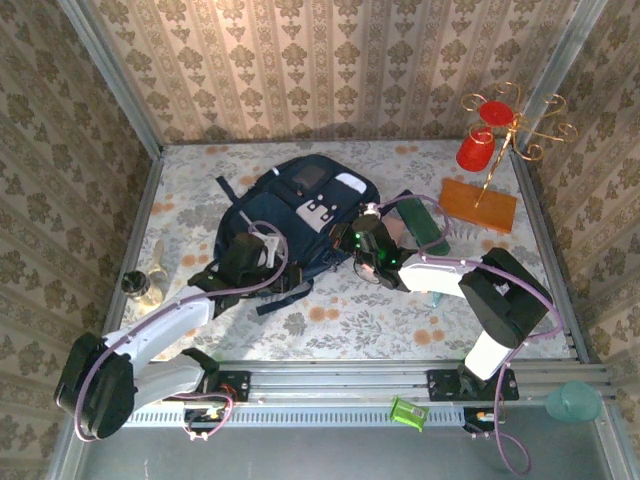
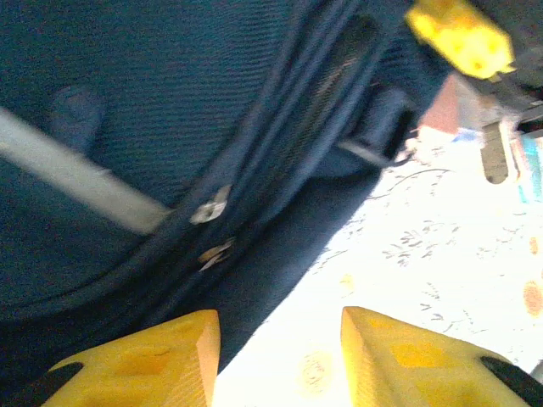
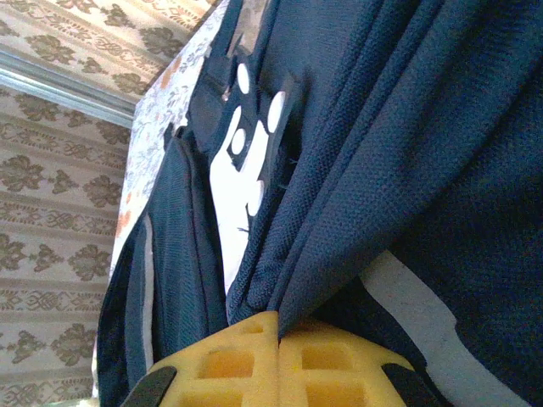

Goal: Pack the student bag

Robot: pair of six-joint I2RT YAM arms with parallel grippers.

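The student bag [image 1: 300, 210], dark navy with white studded patches, lies flat in the middle of the table. My left gripper [image 1: 262, 247] sits at its near-left edge. In the left wrist view that gripper [image 2: 280, 326] is open: its yellow fingers stand apart over the bag's rim and the bright tablecloth, with nothing between them. Two metal zipper pulls [image 2: 212, 206] lie on the bag's zip line just ahead. My right gripper [image 1: 360, 240] is at the bag's right side. In the right wrist view it [image 3: 278, 326] is shut on a fold of the bag's navy fabric [image 3: 373, 170].
An orange flat box [image 1: 478, 205] and a gold stand with red cups [image 1: 490, 125] are at the back right. A teal-green item [image 1: 428, 222] lies right of the bag. A small jar [image 1: 145, 285] stands at the left edge. Metal frame rails border the table.
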